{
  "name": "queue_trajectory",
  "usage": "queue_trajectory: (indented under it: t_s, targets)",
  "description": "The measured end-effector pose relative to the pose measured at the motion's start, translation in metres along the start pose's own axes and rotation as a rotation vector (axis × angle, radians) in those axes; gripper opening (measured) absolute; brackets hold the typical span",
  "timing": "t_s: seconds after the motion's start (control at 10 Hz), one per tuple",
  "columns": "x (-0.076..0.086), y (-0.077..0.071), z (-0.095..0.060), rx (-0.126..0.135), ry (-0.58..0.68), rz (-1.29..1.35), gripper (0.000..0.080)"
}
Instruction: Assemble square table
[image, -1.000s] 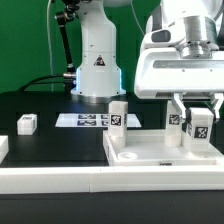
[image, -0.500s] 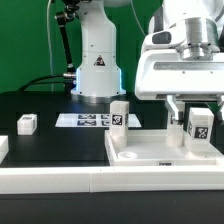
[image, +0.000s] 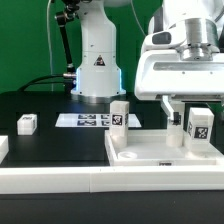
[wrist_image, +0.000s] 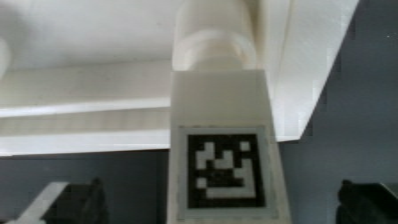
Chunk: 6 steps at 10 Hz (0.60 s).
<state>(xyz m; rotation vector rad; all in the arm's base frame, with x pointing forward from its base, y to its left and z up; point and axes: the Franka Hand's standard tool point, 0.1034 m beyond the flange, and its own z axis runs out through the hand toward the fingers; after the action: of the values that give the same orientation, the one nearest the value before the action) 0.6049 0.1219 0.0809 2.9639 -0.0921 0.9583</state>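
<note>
gripper (image: 197, 108) released, jaws clear of upright leg (image: 200, 128) | second leg (image: 119, 114) on tabletop (image: 150, 156) | loose leg (image: 26, 123) apart

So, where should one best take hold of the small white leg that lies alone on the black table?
Probably grip the loose leg across its two flat opposite sides, coming straight down from above: it is a low, boxy block, and nothing stands close beside it.
</note>
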Motion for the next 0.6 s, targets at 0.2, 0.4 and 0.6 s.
queue_trajectory:
  t_s: [0.2, 0.4, 0.6]
  targets:
    - [0.005, 0.006, -0.004, -0.001, -0.006, -0.013, 0.0649]
    - [0.013, 0.010, -0.013, 0.005, -0.013, -0.010, 0.0649]
    - [0.017, 0.010, -0.017, 0.011, -0.031, -0.002, 0.0649]
